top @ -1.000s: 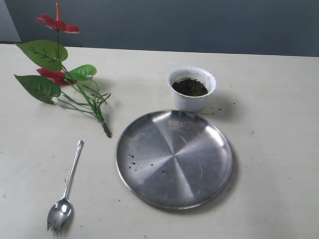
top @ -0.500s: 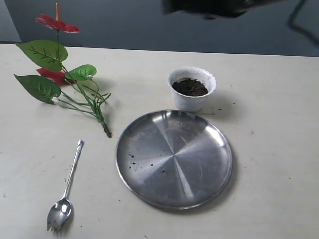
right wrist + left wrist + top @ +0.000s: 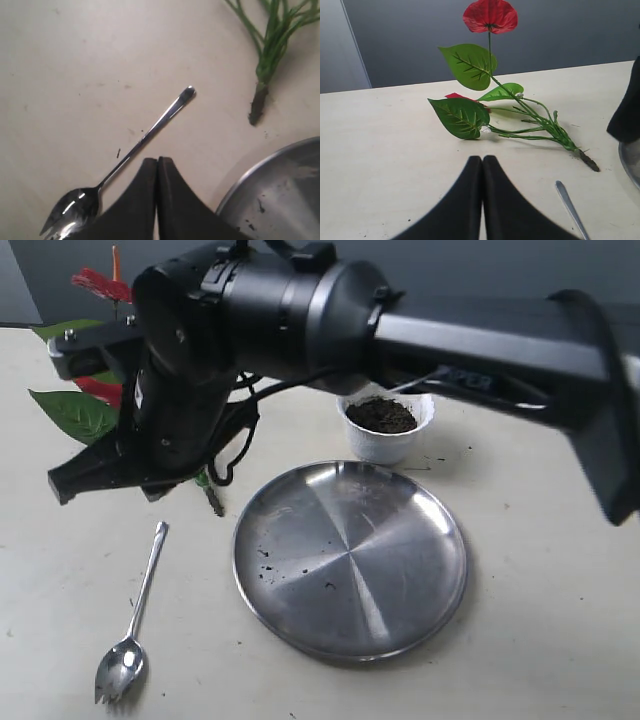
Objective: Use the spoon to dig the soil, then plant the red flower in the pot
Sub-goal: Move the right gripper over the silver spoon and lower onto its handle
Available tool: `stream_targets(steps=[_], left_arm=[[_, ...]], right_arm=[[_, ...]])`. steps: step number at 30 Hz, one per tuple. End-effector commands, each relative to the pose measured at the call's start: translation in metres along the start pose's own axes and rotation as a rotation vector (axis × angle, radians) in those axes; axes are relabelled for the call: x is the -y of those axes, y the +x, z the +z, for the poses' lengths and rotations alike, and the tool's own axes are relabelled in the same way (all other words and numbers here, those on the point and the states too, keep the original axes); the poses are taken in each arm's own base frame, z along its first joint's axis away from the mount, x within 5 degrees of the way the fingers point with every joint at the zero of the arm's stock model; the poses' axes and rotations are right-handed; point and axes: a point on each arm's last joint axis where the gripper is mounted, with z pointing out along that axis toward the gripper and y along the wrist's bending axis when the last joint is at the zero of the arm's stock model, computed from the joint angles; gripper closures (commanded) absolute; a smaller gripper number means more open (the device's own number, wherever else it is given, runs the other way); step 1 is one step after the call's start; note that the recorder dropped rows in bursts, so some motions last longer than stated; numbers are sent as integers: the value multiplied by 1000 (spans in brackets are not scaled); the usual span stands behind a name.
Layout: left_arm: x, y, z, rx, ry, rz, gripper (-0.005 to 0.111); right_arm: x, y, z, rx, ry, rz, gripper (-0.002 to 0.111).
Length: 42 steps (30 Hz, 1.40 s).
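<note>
Right wrist view: I'm seeing my right gripper [image 3: 157, 165] closed, empty, hovering above the slim shiny metal spoon [image 3: 131, 153].
Left gripper [image 3: 482, 162]: closed, empty.

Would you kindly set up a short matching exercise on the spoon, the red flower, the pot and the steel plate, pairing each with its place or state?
Things:
1. spoon
2. red flower
3. pot
4. steel plate

States:
A. holds dark soil
B. lies on the table, partly hidden by the arm in the exterior view
C. bare apart from a few dark crumbs
D. lies flat, untouched, bowl end nearest the exterior camera

Pairs: 1-D, 2-B, 3-A, 4-C
</note>
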Motion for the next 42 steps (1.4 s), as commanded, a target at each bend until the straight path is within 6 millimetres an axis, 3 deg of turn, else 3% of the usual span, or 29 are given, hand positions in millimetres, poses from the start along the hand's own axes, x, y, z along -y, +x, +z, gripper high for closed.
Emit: stream_targets(steps=[1, 11, 13, 17, 19, 28, 36, 42], left_arm=[[0, -2, 0, 17, 6, -3, 106], [0, -2, 0, 17, 6, -3, 106], [0, -2, 0, 17, 6, -3, 106], [0, -2, 0, 17, 6, -3, 106], [0, -2, 0, 17, 6, -3, 106], [0, -2, 0, 17, 6, -3, 106], [0, -2, 0, 17, 6, -3, 106], [0, -2, 0, 17, 6, -3, 106]], right_arm=[[-1, 3, 21, -81, -40, -15, 108], [-7, 1, 49, -46, -131, 22, 107], [-8, 4, 57, -62, -153, 20, 100], [-7, 9, 70, -102, -158, 32, 70], [-6, 12, 76, -117, -153, 32, 62], [-1, 19, 100, -142, -120, 24, 78], [4, 22, 113, -142, -83, 20, 78], [2, 18, 111, -121, -105, 64, 78]])
